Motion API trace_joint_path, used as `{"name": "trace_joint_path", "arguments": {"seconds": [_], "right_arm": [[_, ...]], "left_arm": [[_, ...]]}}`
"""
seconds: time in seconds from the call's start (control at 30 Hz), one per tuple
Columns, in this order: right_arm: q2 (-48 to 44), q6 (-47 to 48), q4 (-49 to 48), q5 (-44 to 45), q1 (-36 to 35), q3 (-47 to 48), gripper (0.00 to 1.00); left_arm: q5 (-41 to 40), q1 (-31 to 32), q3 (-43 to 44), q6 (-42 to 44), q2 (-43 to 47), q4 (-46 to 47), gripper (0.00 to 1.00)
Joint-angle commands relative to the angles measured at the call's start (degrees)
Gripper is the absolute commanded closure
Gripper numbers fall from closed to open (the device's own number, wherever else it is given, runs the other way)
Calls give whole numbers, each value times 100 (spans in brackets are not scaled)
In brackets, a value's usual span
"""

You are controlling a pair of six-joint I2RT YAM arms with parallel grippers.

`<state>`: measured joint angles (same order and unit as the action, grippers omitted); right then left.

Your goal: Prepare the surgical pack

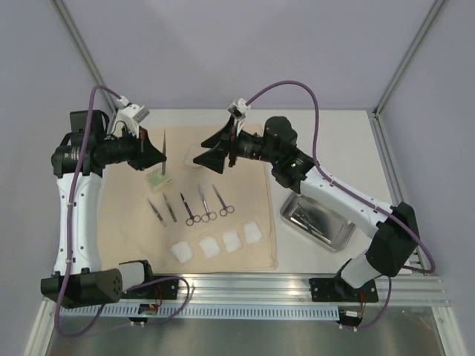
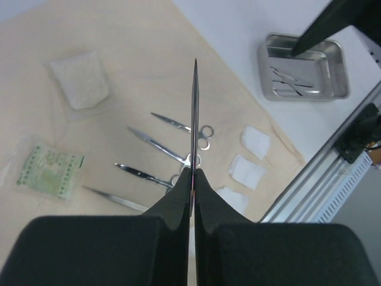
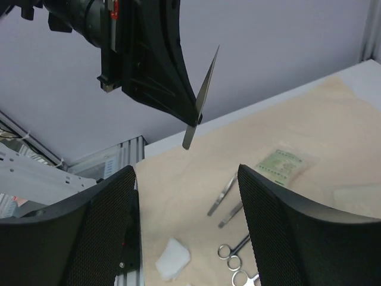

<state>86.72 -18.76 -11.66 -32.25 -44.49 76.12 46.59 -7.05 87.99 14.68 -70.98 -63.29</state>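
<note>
Observed: beige cloth sheet [image 1: 256, 189] lies flat beneath both grippers. Steel tray [image 1: 315, 219] sits off the sheet, well out to the right of the right gripper [image 1: 210, 158], whose fingers stand wide apart and empty. Left gripper [image 2: 191, 179] is clamped on slim, pointed tweezers [image 2: 194, 119]; their long axis runs crosswise to its fingers, clear above the sheet. Instrument row [image 2: 166, 152] lies below and to one side of the tweezers, its left end nearer the left arm. Judged: passing the tweezers to the right gripper comes next

Beige cloth [image 1: 261, 194] w/ scissors [image 1: 203, 203], gauze [image 1: 210, 247]
</note>
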Motion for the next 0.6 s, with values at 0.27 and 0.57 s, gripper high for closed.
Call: {"name": "trace_joint_path", "arguments": {"seconds": [0.27,0.57], "right_arm": [[1119,-883,-671,-1028,-323,1440,39],[1541,-874,-266,-1143,-482,1854,50]], "left_arm": [[1730,54,-255,439,585,-201,100],[2012,54,-291,501,603,-272,100]]}}
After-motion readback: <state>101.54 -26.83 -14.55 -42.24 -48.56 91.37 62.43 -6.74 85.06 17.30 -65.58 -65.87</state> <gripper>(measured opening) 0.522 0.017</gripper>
